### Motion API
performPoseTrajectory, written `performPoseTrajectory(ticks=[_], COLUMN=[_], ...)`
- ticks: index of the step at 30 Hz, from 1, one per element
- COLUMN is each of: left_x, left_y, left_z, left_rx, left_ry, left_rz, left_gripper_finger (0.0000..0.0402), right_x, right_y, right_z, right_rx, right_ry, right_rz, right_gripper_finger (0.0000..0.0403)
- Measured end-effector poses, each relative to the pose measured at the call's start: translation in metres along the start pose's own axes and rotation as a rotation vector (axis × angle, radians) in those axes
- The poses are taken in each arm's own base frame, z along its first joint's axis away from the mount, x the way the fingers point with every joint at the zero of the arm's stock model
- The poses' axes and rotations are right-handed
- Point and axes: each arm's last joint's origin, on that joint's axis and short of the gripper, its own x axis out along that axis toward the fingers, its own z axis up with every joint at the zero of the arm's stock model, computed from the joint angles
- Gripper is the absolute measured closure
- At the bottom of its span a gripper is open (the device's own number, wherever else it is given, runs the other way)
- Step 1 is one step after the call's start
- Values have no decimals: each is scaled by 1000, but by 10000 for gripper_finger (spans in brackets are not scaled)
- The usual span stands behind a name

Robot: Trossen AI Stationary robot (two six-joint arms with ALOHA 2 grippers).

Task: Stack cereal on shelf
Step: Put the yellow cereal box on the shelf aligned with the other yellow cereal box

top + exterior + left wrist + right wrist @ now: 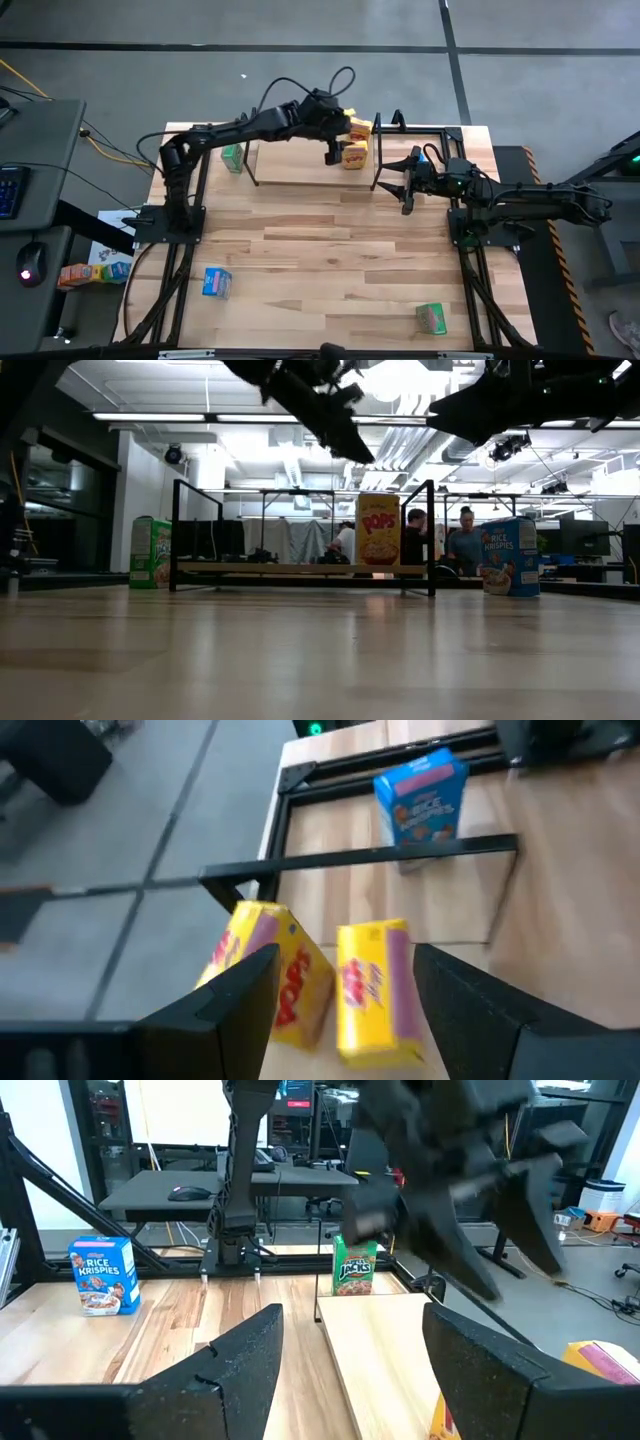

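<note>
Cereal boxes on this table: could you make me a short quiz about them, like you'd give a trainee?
1. How many yellow Pops boxes are at the end of the shelf under the left gripper?
2. True or false: either the left gripper or the right gripper is holding a box.
3. What colour is the lone box on the open tabletop on the left arm's side, away from the shelf? A green, B blue, C yellow.

Key: 1. Two. 2. False: both grippers are open and empty. 3. B.
</note>
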Motion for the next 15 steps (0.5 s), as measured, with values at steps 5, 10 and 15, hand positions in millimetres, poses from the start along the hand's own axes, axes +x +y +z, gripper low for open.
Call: performPoseTrajectory(ticks=[5, 10, 15], left_x=[-23, -10, 12], left_y=[-6, -30, -53], left_z=[-5, -41, -83], left_rx=[-165, -260, -382], left_ry=[85, 54, -97], left_rz=[-59, -92, -34], left_gripper_finger=[225, 355, 388], right_x=[0, 0, 0], right_y=[0, 0, 0], right_z=[0, -1, -1], right_rx=[0, 1, 0], right_ry=[5, 9, 9], right_rz=[0, 1, 0], right_gripper_finger=[169, 169, 169])
